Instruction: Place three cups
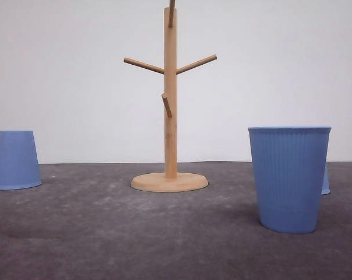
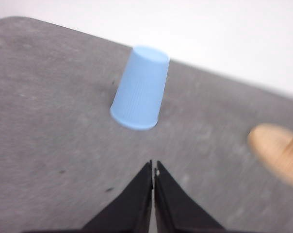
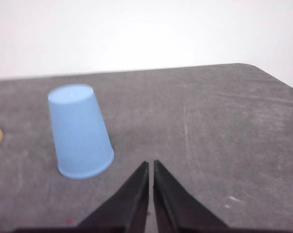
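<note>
**Three cups on the table, none on the stand yet**

The three cups are spread over the grey table (image 1: 106,233), apparently laid out for pickup. Nearest in the front view, an upright cup (image 1: 289,178) stands right of centre, mouth up. Just behind it a sliver of a second cup (image 1: 326,181) peeks out. The left cup (image 1: 16,160) sits inverted, well apart. Between them, farther back, the wooden stand (image 1: 171,116) has bare pegs, so nothing seems placed. The left gripper (image 2: 154,167) and right gripper (image 3: 151,166) are each pinched together, grasping nothing, each aimed at an inverted cup.
</note>
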You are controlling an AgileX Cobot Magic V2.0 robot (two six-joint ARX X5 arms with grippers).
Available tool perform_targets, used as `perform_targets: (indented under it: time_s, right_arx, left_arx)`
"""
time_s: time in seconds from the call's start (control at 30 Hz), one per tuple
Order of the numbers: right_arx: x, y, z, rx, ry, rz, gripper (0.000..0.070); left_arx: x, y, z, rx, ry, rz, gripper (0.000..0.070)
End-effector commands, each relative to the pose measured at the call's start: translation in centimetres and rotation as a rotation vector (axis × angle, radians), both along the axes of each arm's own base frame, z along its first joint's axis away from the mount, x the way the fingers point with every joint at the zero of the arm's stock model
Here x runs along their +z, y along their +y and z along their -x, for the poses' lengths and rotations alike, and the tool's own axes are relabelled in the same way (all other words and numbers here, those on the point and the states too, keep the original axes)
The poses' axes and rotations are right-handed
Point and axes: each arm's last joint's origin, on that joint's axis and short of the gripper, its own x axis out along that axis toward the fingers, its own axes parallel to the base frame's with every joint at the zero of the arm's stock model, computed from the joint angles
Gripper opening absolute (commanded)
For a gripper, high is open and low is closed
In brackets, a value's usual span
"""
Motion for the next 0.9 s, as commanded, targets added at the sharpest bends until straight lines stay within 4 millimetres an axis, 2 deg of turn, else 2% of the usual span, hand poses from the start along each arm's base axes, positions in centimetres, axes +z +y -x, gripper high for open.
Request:
perform_targets:
  time_s: [0.0,0.17,0.4,0.67,0.87]
  right_arx:
    - [0.2,0.0,0.0,-0.002,-0.030,-0.058,0.0013]
    - [1.6,0.0,0.1,-0.002,-0.121,-0.065,0.0011]
    - [6.0,0.0,1.5,0.001,-0.189,-0.095,0.0008]
    - [10.8,-0.1,3.5,-0.005,0.032,-0.088,0.0007]
    - [12.8,0.2,3.0,0.086,0.223,-0.006,0.0007]
  left_arx:
    - [-0.3,0.0,-0.1,0.020,-0.027,0.142,0.0000]
    - [1.7,0.0,0.0,0.010,-0.168,0.153,0.0000]
    - [6.6,0.0,1.3,0.004,-0.257,0.080,0.0002]
    - [11.6,0.0,2.2,-0.009,-0.024,0.001,0.0002]
    - [13.5,-0.3,1.1,-0.123,0.243,-0.068,0.0001]
